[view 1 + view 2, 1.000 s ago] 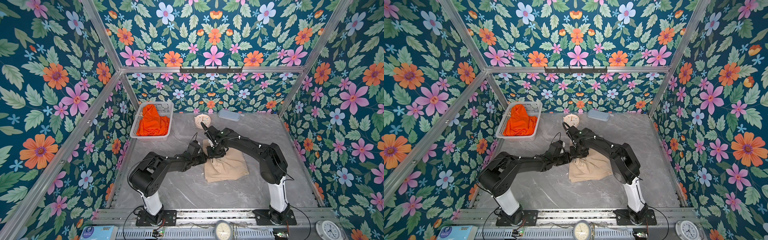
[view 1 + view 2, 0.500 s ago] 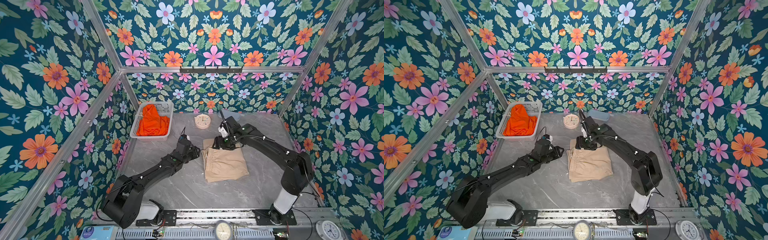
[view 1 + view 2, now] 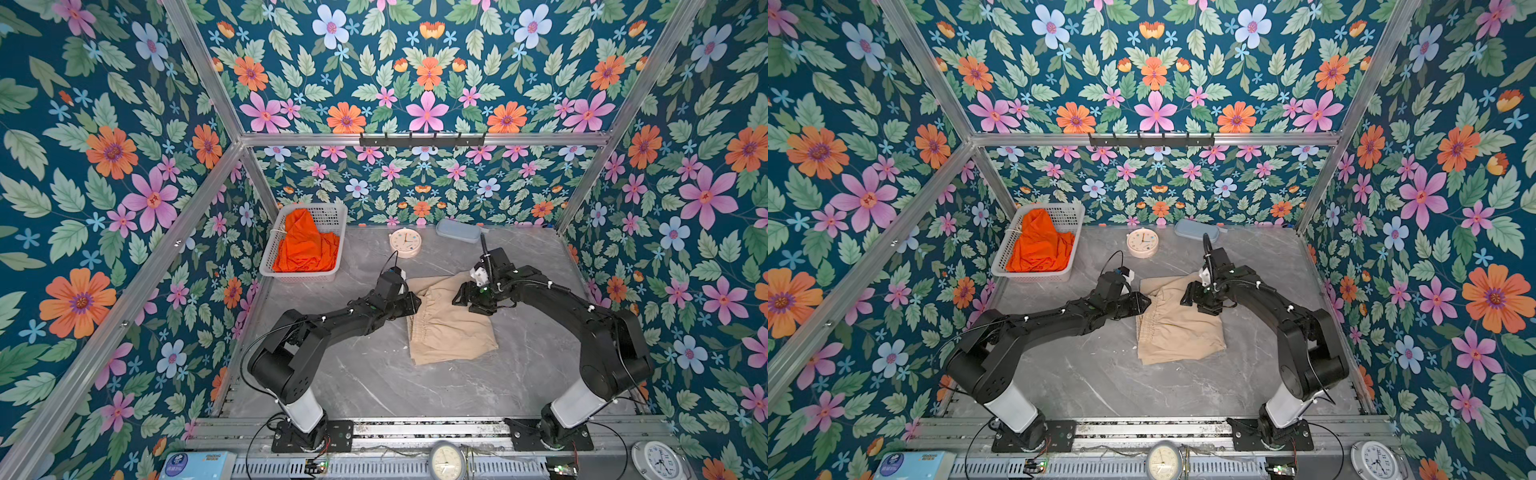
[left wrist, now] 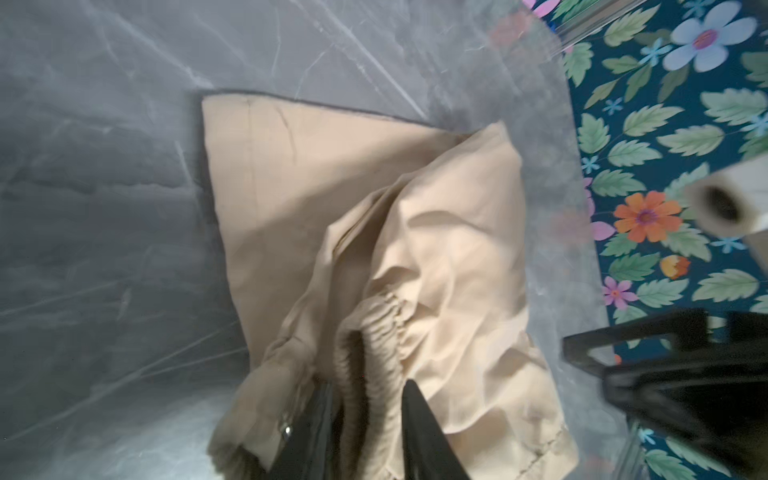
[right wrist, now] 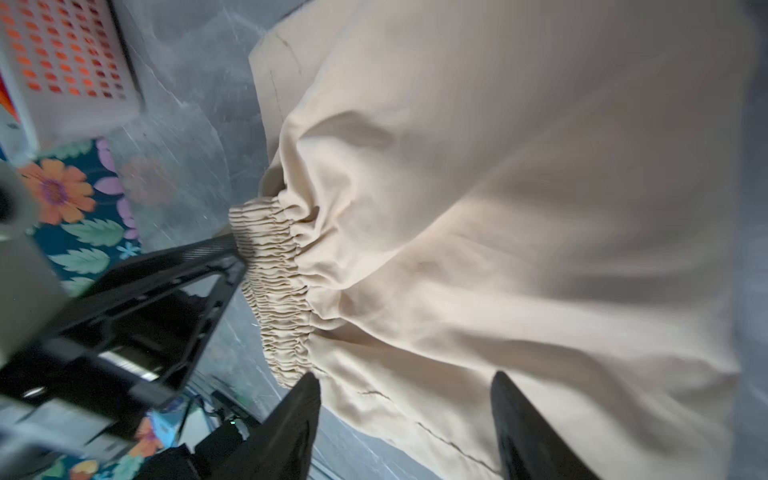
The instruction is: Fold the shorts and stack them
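Observation:
The beige shorts [image 3: 451,328] [image 3: 1177,332] lie partly folded mid-table, with the gathered waistband along the left edge. My left gripper [image 3: 412,302] [image 4: 368,384] is at that left edge and is shut on a raised bunch of the waistband [image 4: 374,332]. My right gripper [image 3: 460,296] [image 5: 403,384] hovers open over the far right part of the beige cloth [image 5: 519,208], gripping nothing. The orange shorts [image 3: 305,247] [image 3: 1040,245] are crumpled in a white basket [image 3: 300,276] at the back left.
A round pink clock [image 3: 405,243] and a grey-blue case [image 3: 457,230] sit by the back wall, just behind the shorts. Floral walls and metal frame posts close in the left, right and back sides.
The left gripper swung out to the left, then came back and closed on the beige waistband. The right gripper opened and moved right, away from the left one.

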You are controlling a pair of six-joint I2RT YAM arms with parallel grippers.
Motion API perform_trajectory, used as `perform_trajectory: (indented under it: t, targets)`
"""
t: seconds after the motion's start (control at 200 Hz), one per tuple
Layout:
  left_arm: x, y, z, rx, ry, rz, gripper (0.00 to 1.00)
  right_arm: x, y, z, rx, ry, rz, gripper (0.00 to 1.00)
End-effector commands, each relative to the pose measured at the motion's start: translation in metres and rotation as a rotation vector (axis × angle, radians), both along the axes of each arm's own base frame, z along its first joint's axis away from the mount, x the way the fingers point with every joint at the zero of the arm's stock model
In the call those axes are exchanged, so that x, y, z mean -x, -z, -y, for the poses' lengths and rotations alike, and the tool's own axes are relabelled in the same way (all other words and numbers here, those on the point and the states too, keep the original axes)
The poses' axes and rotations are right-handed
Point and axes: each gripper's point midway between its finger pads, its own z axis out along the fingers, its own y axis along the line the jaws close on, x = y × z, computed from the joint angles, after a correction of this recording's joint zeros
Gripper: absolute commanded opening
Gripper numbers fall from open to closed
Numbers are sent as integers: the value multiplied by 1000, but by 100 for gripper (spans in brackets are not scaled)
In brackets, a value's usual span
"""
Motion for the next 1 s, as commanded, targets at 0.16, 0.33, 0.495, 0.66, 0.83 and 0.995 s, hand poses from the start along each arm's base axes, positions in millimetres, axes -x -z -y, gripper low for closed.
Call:
perform_trajectory:
  t: [0.16, 0.33, 0.495, 0.66, 0.83, 0.995]
  targets:
    - [9, 50, -20, -130, -17, -61, 31, -13, -1, 63, -215, 107, 38, 68]
    - [12, 65, -20, -147, -9, -89, 30, -8, 32, 79, -200, 101, -20, 68]
    - [12, 70, -20, -149, -11, -98, 30, -7, 64, 75, -220, 86, -85, 68]
    - [10, 72, -18, -145, -9, -102, 30, -9, 83, 82, -165, 97, -103, 67]
    - [9, 76, -16, -144, -5, -109, 30, -16, 84, 74, -219, 52, -82, 66]
    - [4, 77, -10, -127, -6, -111, 30, -13, 79, 53, -263, -23, -64, 55]
